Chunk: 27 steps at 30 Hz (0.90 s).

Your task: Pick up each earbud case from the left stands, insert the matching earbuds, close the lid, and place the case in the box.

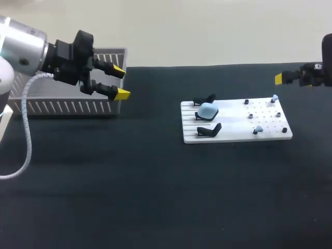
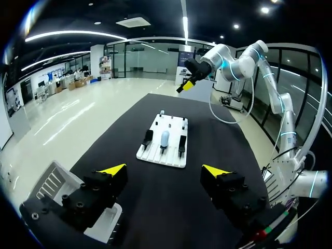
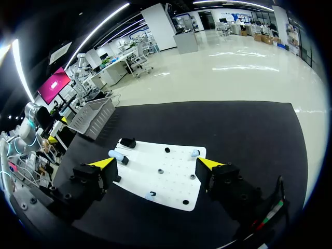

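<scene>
A white board [image 1: 233,124] lies right of the table's middle. Three black stands sit on its left part, and the middle one holds a light blue earbud case [image 1: 207,110]. Two light blue earbuds [image 1: 274,97] [image 1: 258,129] rest on its right part. My left gripper [image 1: 120,81] hangs open and empty at the far left, well away from the board. From there the case [image 2: 165,138] lies far ahead of the left gripper [image 2: 164,170]. My right gripper [image 3: 156,163] is open and empty, off the board's right end, with the case [image 3: 115,153] at the board's far end.
A grey slatted basket [image 1: 67,104] stands at the table's back left, just behind my left gripper, and its rim [image 2: 52,181] shows beside that gripper's finger. Small black pegs dot the board's right part. Dark tabletop surrounds the board.
</scene>
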{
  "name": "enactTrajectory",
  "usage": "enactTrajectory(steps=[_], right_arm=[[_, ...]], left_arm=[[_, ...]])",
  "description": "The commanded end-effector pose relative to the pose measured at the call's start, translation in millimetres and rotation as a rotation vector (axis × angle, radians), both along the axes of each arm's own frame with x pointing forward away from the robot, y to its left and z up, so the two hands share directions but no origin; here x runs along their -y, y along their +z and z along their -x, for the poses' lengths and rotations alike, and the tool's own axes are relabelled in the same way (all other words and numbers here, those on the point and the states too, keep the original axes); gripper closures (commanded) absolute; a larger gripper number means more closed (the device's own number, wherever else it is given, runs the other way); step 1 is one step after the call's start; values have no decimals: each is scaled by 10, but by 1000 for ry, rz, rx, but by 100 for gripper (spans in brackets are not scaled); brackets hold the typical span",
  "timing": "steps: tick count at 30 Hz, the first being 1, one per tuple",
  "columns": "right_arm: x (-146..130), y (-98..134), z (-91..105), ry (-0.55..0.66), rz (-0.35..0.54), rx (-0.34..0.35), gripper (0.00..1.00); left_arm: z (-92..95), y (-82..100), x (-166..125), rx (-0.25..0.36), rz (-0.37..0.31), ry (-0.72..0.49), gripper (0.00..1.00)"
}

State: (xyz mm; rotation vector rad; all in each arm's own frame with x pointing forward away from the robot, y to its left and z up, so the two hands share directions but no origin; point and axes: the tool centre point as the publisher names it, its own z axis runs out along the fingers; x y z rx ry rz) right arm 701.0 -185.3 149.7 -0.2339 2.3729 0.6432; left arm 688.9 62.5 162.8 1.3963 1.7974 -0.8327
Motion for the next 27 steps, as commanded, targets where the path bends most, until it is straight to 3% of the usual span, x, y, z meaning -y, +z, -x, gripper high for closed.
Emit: enactTrajectory(steps=[1,7,19,27], right_arm=[[4,0,2,1,0,0,0],[4,0,2,1,0,0,0],[4,0,2,1,0,0,0],[4,0,2,1,0,0,0]], left_arm=[[-24,-57,29,36,11,-19,0],[-103,-144,355,82,-4,-132,0],[-362,-428,790,52,39,-270,0],[-277,-503,986,47,49,-295,0]])
